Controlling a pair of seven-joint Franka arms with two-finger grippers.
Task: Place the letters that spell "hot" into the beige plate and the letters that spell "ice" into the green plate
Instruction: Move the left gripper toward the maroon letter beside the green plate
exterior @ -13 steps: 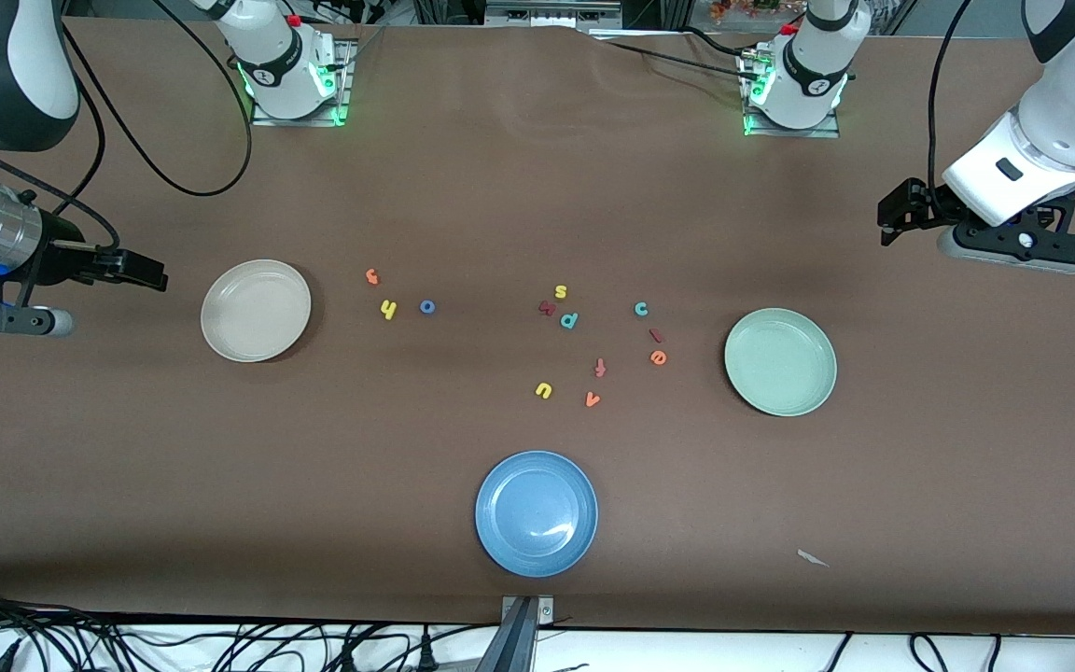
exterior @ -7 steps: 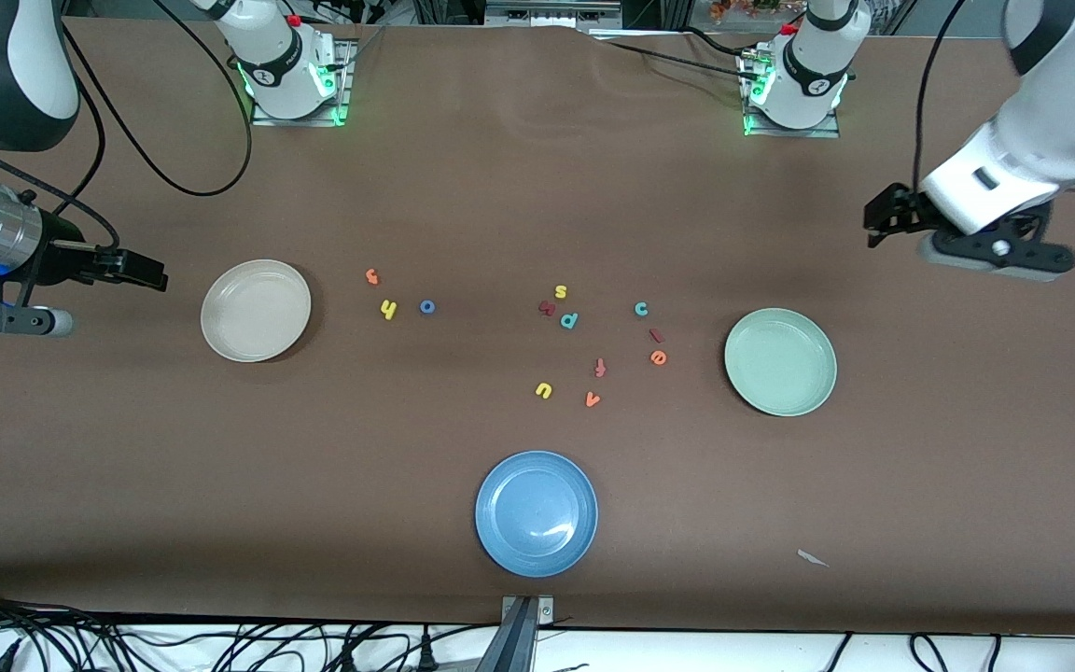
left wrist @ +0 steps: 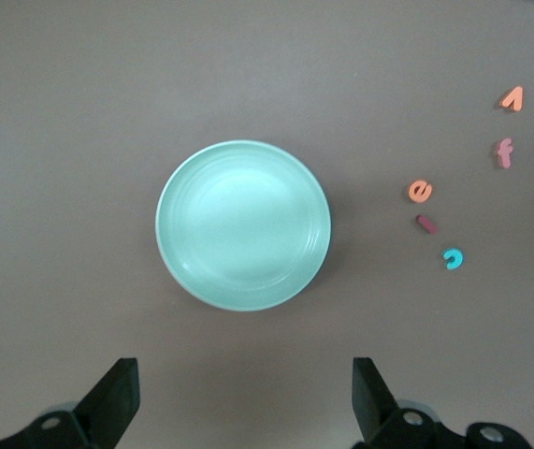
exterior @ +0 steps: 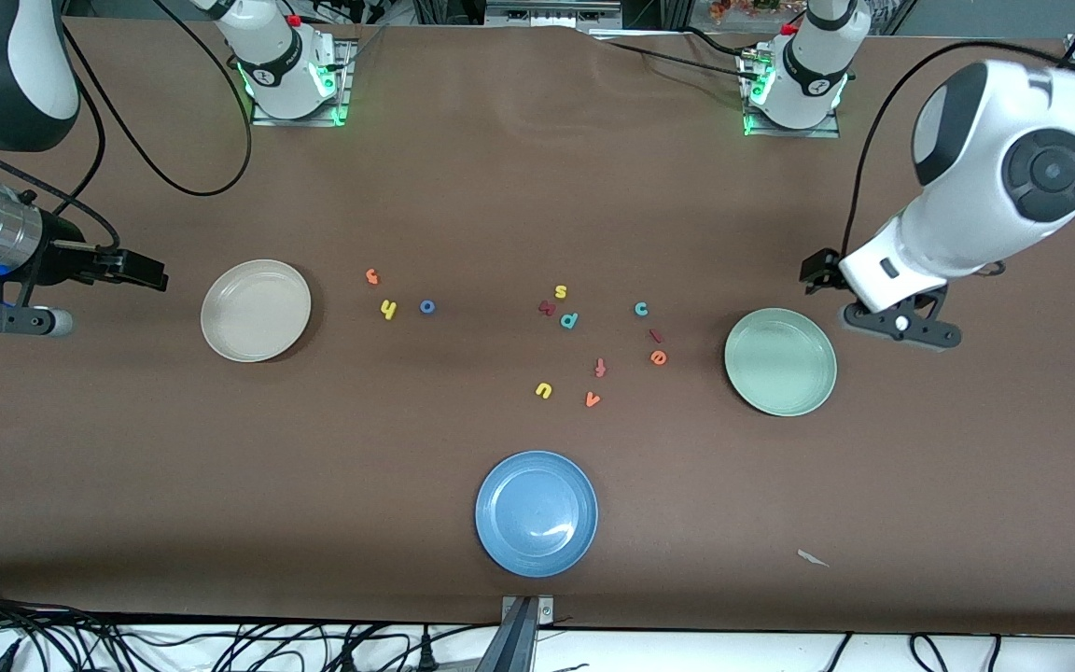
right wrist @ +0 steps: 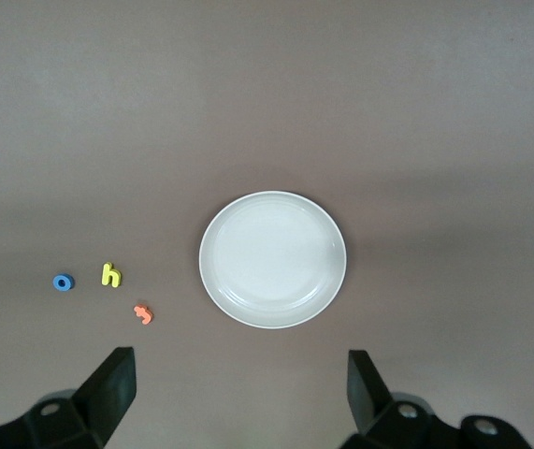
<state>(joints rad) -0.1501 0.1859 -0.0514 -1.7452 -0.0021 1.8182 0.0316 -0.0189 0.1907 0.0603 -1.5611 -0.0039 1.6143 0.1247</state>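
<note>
Mix-ups look like the main hazard, because lookalike letters lie close to the wanted ones. Going across the front view from the right arm's end: the right gripper waits in the air with its fingers spread wide and nothing between them, over bare table past the beige plate. That plate holds nothing yet. Toward the middle from it sit the orange t, the yellow h and the blue o, well apart from any decoy, so that group seems the safer one.

Mid-table is crowded. A yellow s, a dark red letter and a teal p nearly touch; a yellow u, a salmon f and an orange v lie nearer the front camera. The teal c, dark red i and orange e sit just beside one another, so wide fingers coming down on one could nudge or catch its neighbour; the i is thin and flat and may slip.

The green plate is also bare, and the left gripper hangs by its rim, jaws fully apart and holding nothing.

The table is covered in matte brown sheeting with a white scrap on it. A blue plate sits near the front edge, with cables along the borders.
</note>
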